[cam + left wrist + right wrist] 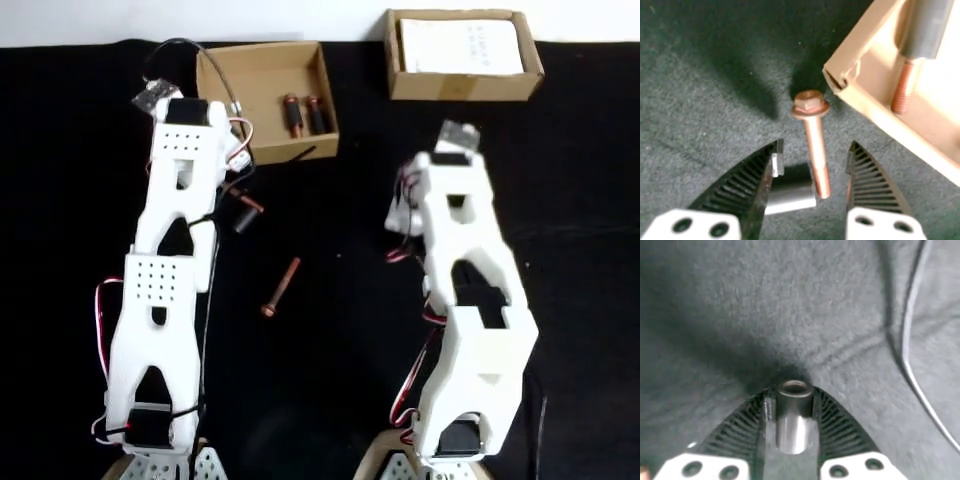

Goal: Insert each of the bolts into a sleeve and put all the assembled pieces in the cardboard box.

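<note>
Altogether four bolts [281,288], four sleeves [792,415]

Coppery metal bolt [815,145], cardboard box [890,126], fuzzy cloth [700,75]

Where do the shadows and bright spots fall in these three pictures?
High view: the white sheet at the far edge glares, while the black cloth swallows shadows. Left wrist view: a dark shadow lies on the cloth past the bolt head, by the cardboard box corner. Right wrist view: shadow pools around the sleeve between the jaws; a pale sheen runs down its side.
</note>
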Controlling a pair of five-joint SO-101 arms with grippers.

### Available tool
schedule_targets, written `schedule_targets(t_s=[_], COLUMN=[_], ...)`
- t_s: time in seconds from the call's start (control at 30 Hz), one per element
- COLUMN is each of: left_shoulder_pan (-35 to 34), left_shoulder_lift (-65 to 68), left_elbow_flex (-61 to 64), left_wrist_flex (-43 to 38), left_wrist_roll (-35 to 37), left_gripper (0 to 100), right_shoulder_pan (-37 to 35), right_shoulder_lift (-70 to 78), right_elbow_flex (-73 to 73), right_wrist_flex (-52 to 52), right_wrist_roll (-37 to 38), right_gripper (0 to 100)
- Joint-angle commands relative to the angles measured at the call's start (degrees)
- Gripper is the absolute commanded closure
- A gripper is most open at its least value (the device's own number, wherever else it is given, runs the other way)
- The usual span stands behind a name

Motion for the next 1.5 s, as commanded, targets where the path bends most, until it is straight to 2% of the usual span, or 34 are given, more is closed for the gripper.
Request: schedule_targets(t_s=[0.0, 0.2, 0.33, 0.63, 0.77, 1.0, 1.17, 1.3, 1.47], left_shoulder_pan=[0.5, 0.4, 0.1, -0.2, -0.2, 0.7, 5.1, 8.5, 10.7], left_shoulder_lift=[0.2, 4.1, 6.3, 6.6, 6.6, 4.5, 0.3, -3.8, -13.1], left_elbow_flex=[-2.9, -2.8, -2.8, -2.9, -2.9, -9.1, -18.0, -23.7, -23.5], left_wrist_flex=[-0.3, -4.4, -8.3, -8.3, -8.2, -3.4, 2.1, 2.7, 3.3], left_wrist_roll=[0.4, 0.4, 0.4, -0.4, -4.4, -9.5, -17.1, -26.5, -33.2], left_gripper=[79, 79, 86, 94, 99, 99, 99, 99, 99], right_shoulder_pan=[-0.4, -0.3, -0.3, -0.2, -0.2, -0.1, -0.1, 0.0, 1.5], right_shoulder_lift=[-4.5, -4.5, -4.5, -4.5, -4.5, -4.8, -5.2, -9.3, -19.8], right_elbow_flex=[6.5, 12.4, 12.6, 12.4, 12.4, 12.4, 12.4, 12.8, 13.9], right_wrist_flex=[-8.1, -15.0, -15.5, -15.5, -15.5, -15.5, -15.5, -15.1, -11.6], right_wrist_roll=[0.1, 0.1, 0.1, 0.4, 0.4, 0.4, 0.7, 5.7, 6.6], right_gripper=[99.1, 99.1, 99.1, 99.1, 99.1, 99.1, 99.1, 99.1, 99.1])
